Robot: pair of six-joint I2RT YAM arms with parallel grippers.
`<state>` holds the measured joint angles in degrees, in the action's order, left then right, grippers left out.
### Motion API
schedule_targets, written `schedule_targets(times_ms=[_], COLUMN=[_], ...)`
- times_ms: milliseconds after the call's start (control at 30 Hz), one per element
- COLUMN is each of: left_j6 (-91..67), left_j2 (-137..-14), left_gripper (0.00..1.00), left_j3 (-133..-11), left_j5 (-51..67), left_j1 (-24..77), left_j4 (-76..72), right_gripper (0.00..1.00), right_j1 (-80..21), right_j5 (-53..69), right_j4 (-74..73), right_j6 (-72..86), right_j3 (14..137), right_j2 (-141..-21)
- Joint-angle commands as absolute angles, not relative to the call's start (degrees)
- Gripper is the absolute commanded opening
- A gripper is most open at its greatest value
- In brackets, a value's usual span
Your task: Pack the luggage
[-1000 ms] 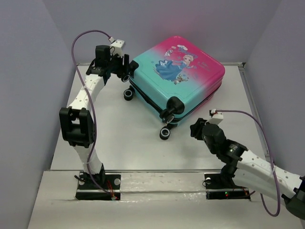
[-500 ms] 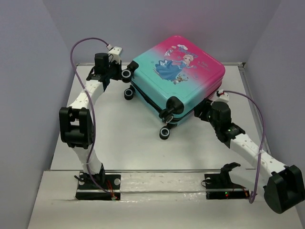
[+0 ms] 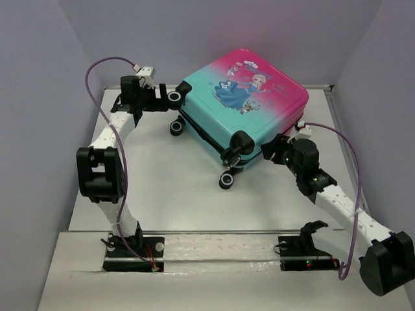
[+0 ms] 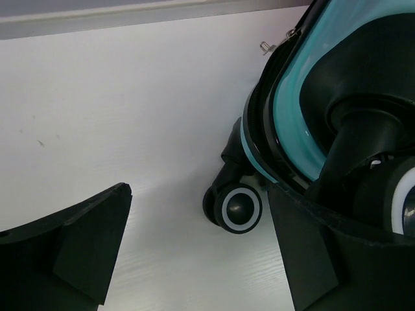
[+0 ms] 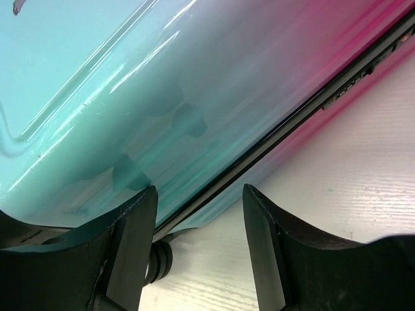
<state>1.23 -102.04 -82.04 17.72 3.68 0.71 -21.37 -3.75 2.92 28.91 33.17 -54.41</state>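
**Shut suitcase, two empty grippers at its sides**

The luggage (image 3: pixel 243 103) lies closed and flat on the table (image 3: pixel 168 194), print side up, toward the far edge. The left gripper (image 3: pixel 163 98) gapes wide beside a corner wheel (image 3: pixel 174 97) and holds nothing. The right gripper (image 3: pixel 271 149) stands part-spread at the near side wall, also empty, though I cannot tell if its tips touch the shell. The glossy shell looks rigid, slippery and too broad to pinch. The zipper seam (image 5: pixel 272 139) or a wheel housing probably offers a better hold.
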Motion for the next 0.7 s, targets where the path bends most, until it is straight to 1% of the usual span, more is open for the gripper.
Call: schedule_targets(times_ms=[0, 133, 300, 400, 433, 533, 667], left_j6=[-8.41, -16.95, -24.24, -29.35, -29.88, -27.26, -21.20], left_j2=[-98.79, -95.63, -95.45, -96.24, -96.68, -96.94, -96.15], left_gripper=[0.99, 0.99, 0.99, 0.99, 0.99, 0.99, 0.99], left_j3=[-81.66, -78.67, -78.05, -77.43, -77.61, -77.43, -77.08], left_j5=[26.54, 32.06, 35.06, 40.15, 42.95, 46.13, 46.23], left_j1=[1.95, -2.54, -4.04, -4.66, -4.57, -3.52, -2.20], left_j4=[-5.36, -11.49, -13.18, -15.99, -16.08, -16.00, -14.25], right_gripper=[0.61, 0.61, 0.61, 0.62, 0.62, 0.62, 0.62], right_j1=[-21.53, -21.53, -21.53, -21.53, -21.53, -21.53, -21.53], right_j5=[-1.23, -1.23, -0.97, -0.70, -0.70, -0.62, -0.44], right_j4=[6.50, 6.33, 6.24, 6.15, 6.15, 6.15, 6.15], right_j6=[27.16, 26.72, 26.72, 26.63, 26.72, 26.63, 26.63], right_j3=[32.52, 32.52, 32.34, 32.34, 32.26, 32.34, 32.61], right_j2=[-53.88, -53.61, -53.70, -53.44, -53.35, -53.52, -53.79])
